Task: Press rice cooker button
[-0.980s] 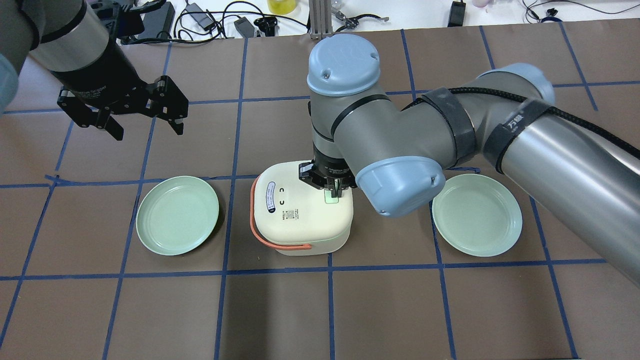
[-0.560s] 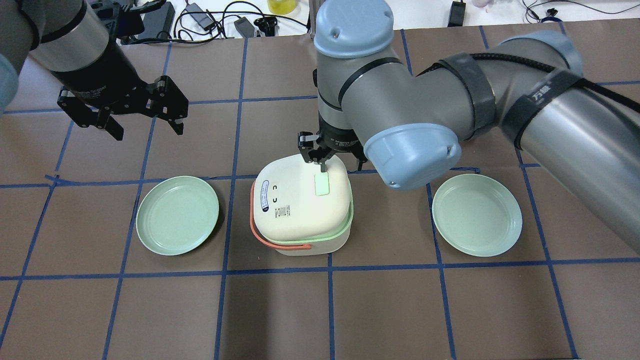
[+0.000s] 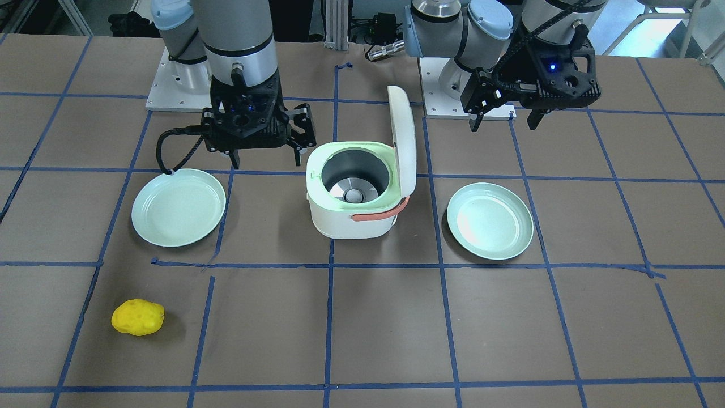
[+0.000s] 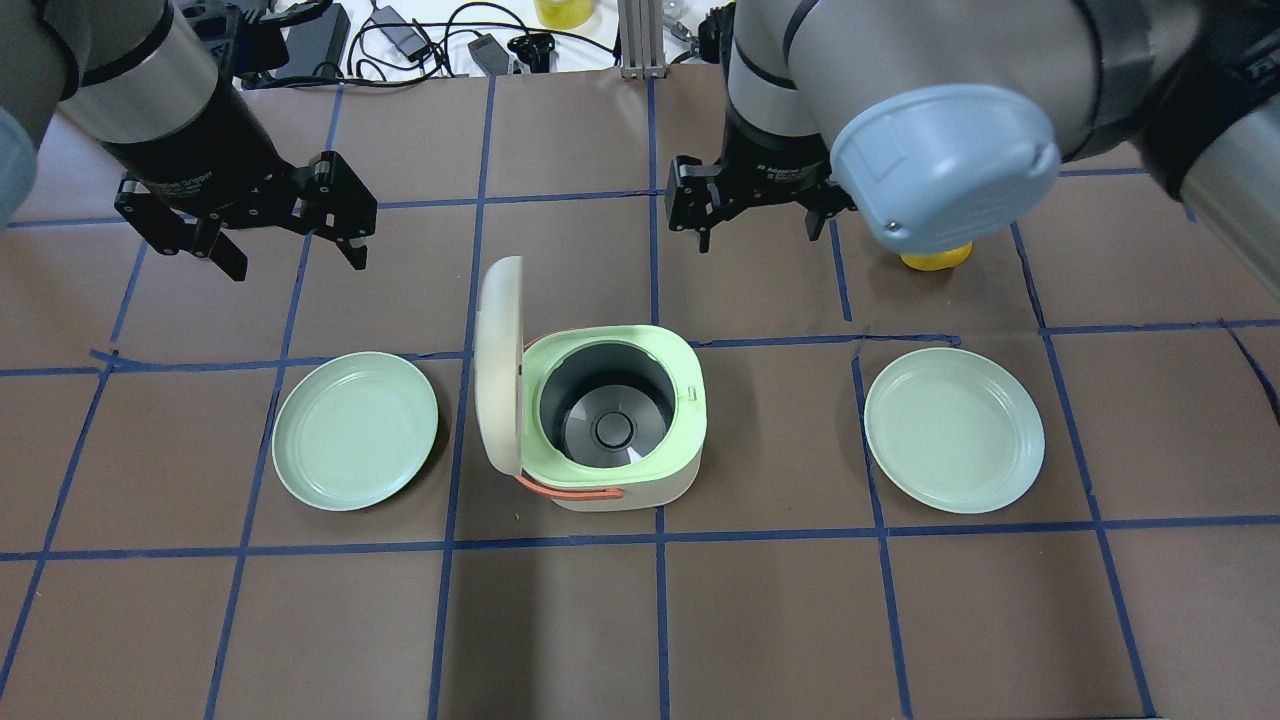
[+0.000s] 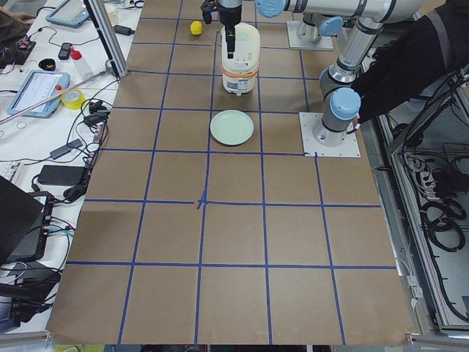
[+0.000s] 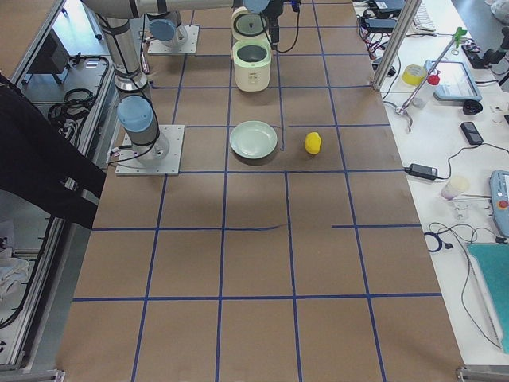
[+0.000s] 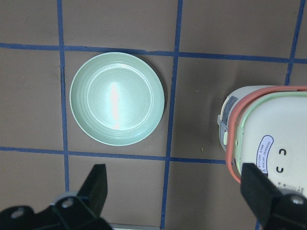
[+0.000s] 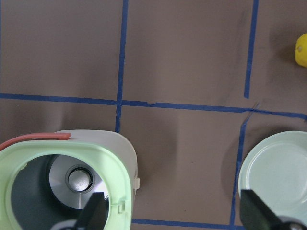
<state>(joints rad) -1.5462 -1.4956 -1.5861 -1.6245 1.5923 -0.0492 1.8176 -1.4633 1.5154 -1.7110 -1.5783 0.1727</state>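
A white, rounded-square rice cooker (image 4: 610,425) with a pale green rim and a coral carrying handle is sitting on a table covered in brown paper (image 4: 650,620) that blue tape is dividing into squares. Its white lid (image 4: 498,365) is standing upright, baring the grey inner pot. The right gripper (image 4: 757,232) is hovering above the table with its jaws spread wide and holding nothing. The cooker is lying below it and off to its left, and they are not touching. The left gripper (image 4: 298,262) is hanging equally wide apart and empty, with the cooker down to its right. Two round pale green plates are flanking the cooker: one (image 4: 355,430) is lying beneath the left gripper, the other (image 4: 955,430) out to the right gripper's right. One lumpy yellow object (image 3: 137,317) is lying further out on that same side, well apart from the plate. Around the table, white benches (image 4: 420,40) are carrying cables and small electronics.
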